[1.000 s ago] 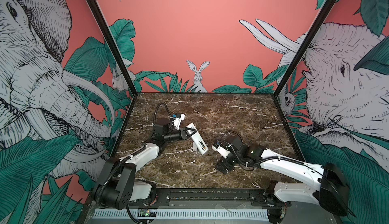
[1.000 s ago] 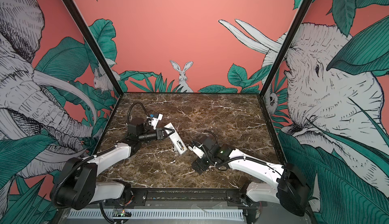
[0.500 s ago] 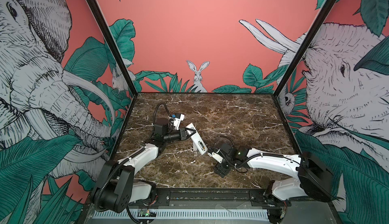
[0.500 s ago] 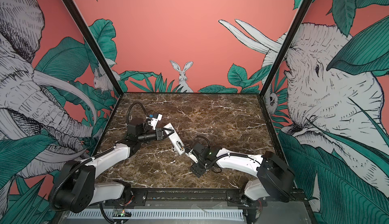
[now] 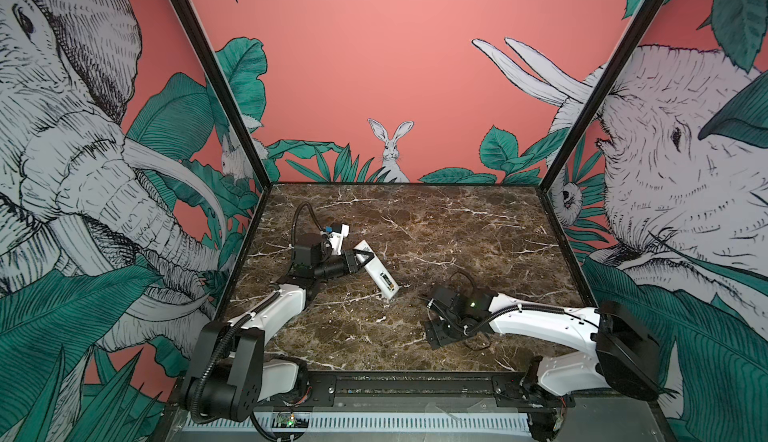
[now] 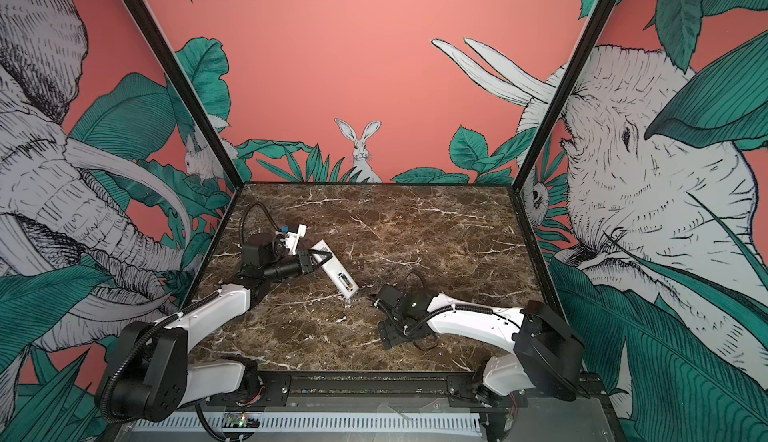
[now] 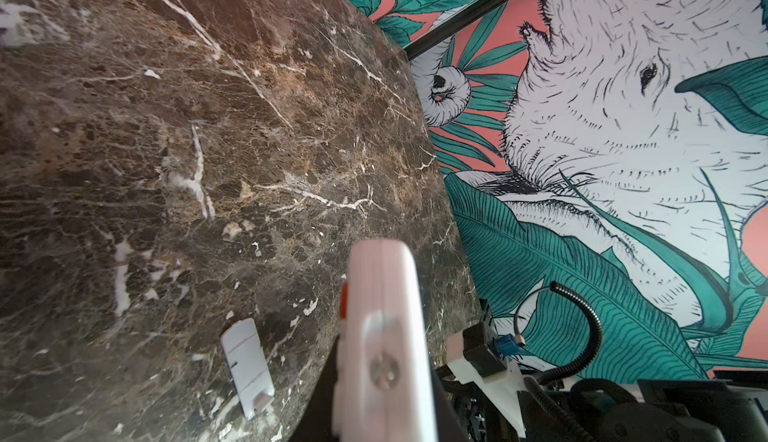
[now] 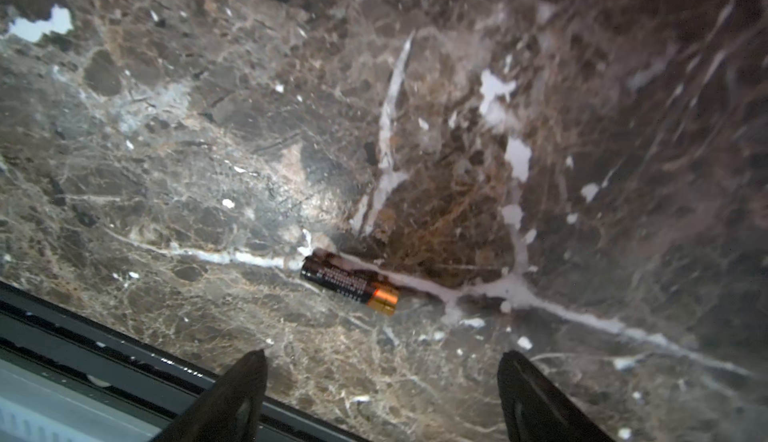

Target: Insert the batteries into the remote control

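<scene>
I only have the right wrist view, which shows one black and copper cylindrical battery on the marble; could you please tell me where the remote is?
Observer: The slim white plastic remote control sits left of centre in both top views, clamped by the left gripper with its jaws shut on it.
Operator: Thank you; is its battery bay exposed?
Observer: Yes, an open recess shows at its near end in both top views; what is inside is too small to tell.
Operator: And where is the cover, please?
Observer: In the left wrist view, a small flat white rectangular cover lies on the brown marble table, apart from the held remote.
</scene>
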You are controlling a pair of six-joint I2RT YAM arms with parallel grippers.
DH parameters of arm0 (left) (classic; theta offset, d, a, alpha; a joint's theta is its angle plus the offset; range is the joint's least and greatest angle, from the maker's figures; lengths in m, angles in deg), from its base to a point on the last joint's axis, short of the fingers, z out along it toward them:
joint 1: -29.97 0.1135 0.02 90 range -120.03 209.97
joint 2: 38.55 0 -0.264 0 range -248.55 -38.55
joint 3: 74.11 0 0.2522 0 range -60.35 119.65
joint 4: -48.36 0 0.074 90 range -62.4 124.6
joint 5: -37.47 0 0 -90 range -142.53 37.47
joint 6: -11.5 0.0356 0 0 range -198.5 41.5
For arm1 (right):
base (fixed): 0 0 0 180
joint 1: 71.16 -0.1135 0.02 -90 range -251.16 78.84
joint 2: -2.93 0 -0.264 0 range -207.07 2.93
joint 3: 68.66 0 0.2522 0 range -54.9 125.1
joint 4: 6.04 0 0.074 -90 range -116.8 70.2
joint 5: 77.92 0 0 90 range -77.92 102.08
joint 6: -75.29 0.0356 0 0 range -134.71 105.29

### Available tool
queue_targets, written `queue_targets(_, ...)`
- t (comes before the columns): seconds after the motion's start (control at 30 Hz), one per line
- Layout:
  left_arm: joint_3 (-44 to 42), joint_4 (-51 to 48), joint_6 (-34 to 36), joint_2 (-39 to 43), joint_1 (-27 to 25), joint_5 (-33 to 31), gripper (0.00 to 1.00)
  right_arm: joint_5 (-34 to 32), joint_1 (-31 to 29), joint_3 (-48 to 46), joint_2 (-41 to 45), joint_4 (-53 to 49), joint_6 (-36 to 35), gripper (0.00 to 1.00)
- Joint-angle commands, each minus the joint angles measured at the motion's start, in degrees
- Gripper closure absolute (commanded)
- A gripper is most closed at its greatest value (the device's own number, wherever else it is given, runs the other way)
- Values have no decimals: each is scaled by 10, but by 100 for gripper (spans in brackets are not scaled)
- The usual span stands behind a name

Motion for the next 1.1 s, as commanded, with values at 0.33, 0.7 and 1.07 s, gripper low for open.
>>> queue_targets(0.33, -12, 27, -8, 53, 5, 7, 100, 49, -9, -41, -2, 57, 386, 22)
queue_targets(0.7, -11, 45, -15, 69, -3, 6, 100, 66, 19, 4, -71, 70, 474, 34)
queue_targets(1.07, -12, 42, -11, 83, -13, 2, 100, 42, 65, -2, -83, 43, 511, 39)
